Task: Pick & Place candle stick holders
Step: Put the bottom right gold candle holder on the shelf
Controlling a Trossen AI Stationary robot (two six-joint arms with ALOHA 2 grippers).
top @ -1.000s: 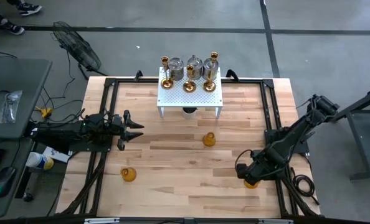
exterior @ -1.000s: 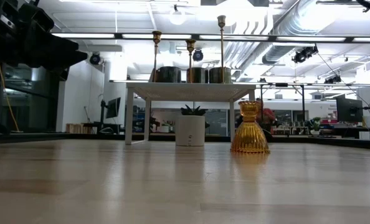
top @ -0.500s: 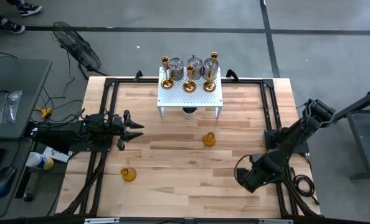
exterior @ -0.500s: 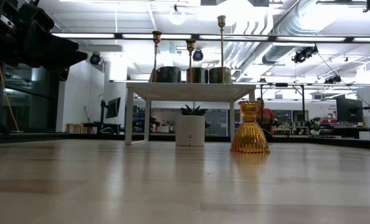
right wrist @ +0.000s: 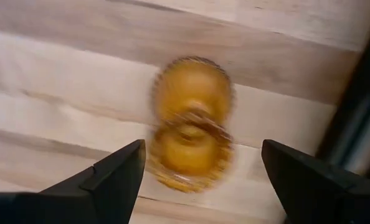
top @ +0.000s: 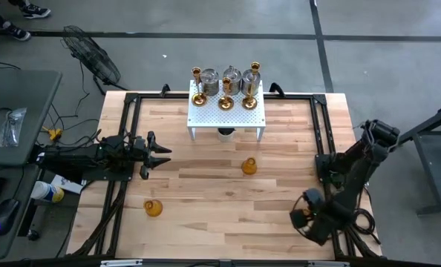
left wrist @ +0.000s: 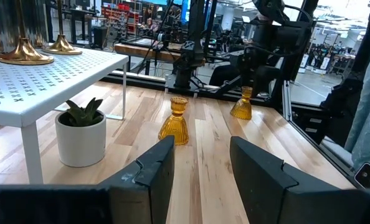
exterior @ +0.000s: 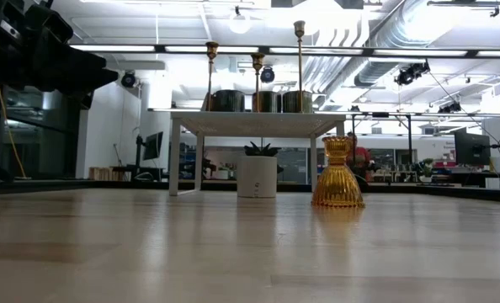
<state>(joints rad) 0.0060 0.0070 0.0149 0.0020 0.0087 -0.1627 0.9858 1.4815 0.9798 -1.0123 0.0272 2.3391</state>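
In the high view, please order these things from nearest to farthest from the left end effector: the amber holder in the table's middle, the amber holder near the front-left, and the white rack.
From the left end effector:
1. Amber holder near the front-left, just in front of it.
2. White rack, at the back centre. Its near corner is closer than item 1, but its middle is farther.
3. Amber holder in the middle, farther toward the right side.

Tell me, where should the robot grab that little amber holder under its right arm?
Probably the narrow neck of the amber holder, coming straight down. It stands upright with a flared skirt below, and the right end effector already hangs above with fingers spread either side.
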